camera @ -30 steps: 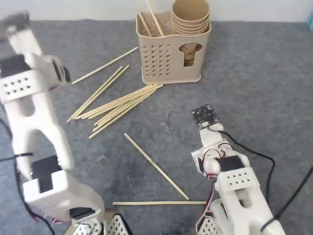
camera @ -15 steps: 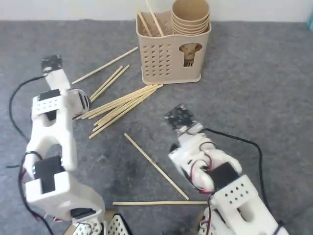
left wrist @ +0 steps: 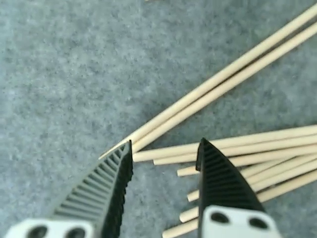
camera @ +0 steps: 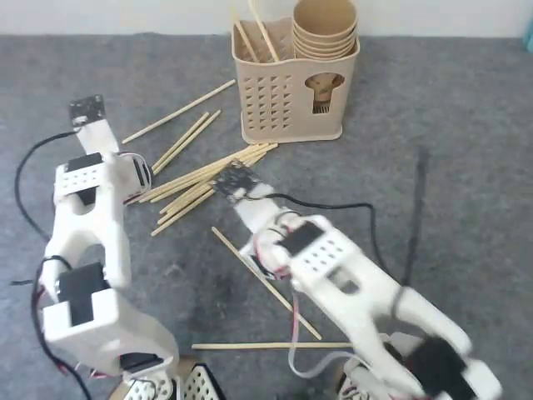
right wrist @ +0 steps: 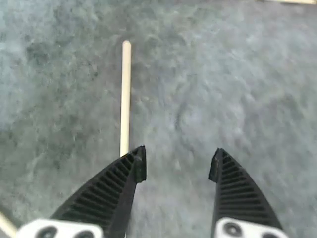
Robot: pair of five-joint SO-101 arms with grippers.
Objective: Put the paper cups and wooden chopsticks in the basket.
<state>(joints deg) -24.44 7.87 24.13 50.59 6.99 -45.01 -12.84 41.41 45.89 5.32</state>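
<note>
At the left of the high view the left gripper hangs low over the near tips of the fanned wooden chopsticks. Its ribbed black jaws are apart, seemingly lined up to pinch one thin, smooth, pale stick off the fuzzy grey mat. At centre the right gripper, jaws likewise spread and empty, sits just beside the blunt end of a lone chopstick, probably its target. Upper centre, the beige perforated plastic basket already holds a few leaning sticks in its left compartment and the nested paper cups in its right.
</note>
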